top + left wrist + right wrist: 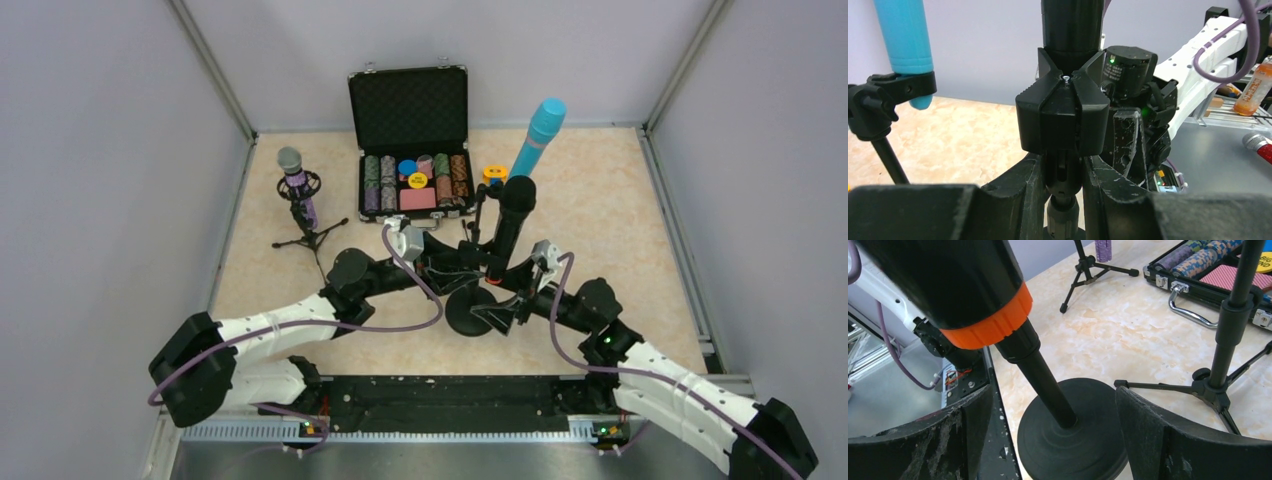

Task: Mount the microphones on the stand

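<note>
The black microphone (512, 212) with its orange end (988, 315) stands upright in the clip (1063, 115) of a round-base stand (468, 315). My left gripper (1064, 170) is shut on the stand's swivel joint just under the clip. My right gripper (1053, 410) is open, its fingers either side of the pole (1045, 387) above the base, touching nothing. The cyan microphone (538, 135) sits tilted in a clamp on a tripod stand behind. The purple microphone (297, 185) stands in its own tripod at far left.
An open case of poker chips (412, 150) lies at the back centre, with a small yellow tub (494, 174) to its right. The cyan microphone's tripod legs (1218, 390) spread close to my right fingers. Walls close in the sides and back.
</note>
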### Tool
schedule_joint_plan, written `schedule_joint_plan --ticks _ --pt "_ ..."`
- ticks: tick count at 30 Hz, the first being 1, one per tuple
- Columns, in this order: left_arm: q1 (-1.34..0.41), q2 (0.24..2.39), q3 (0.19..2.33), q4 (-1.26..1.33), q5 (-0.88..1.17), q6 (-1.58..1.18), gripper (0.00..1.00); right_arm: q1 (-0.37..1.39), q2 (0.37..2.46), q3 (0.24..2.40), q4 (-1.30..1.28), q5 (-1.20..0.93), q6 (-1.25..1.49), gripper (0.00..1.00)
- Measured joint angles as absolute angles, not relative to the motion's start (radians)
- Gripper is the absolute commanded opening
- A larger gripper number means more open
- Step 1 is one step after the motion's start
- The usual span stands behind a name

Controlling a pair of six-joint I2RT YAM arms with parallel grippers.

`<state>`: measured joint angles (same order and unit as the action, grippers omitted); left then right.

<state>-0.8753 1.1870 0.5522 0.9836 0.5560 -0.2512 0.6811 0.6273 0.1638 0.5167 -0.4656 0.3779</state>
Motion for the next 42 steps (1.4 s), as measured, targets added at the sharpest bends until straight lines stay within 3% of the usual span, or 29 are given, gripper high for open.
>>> schedule_joint_plan --ticks 14,22,42 --pt "-0.921 1.200 0.574 1.073 0.477 -0.296 0.00 0.698 0.673 0.156 0.562 -0.496 0.375 0.82" --pt "-0.940 1.204 0.574 1.077 0.426 -0.316 0.00 0.721 0.738 0.157 0.561 -0.452 0.365 0.72" --pt "-0.945 1.200 0.574 1.042 0.329 -0.308 0.00 0.783 0.781 0.170 0.507 -0.302 0.346 0.70"
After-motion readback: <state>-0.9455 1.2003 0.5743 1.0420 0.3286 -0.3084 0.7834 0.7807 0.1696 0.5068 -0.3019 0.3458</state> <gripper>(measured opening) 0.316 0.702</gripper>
